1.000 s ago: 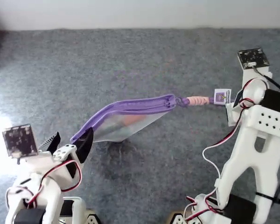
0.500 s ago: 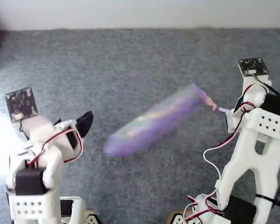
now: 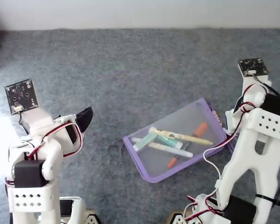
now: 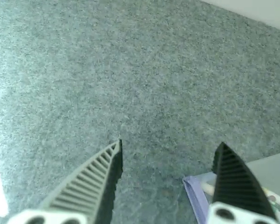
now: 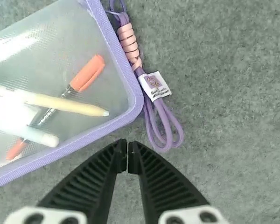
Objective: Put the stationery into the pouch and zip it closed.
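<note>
The right end effector is pressed together with nothing in it, just beside the purple rim of the pouch. The pouch lies flat on the grey worktop, closer to the right arm. Through its clear side an orange pen, a yellow pen and other stationery are seen. Its purple cord with a pink coil lies at the corner. Farther off, the left end effector stands wide and empty, apart from the pouch.
</note>
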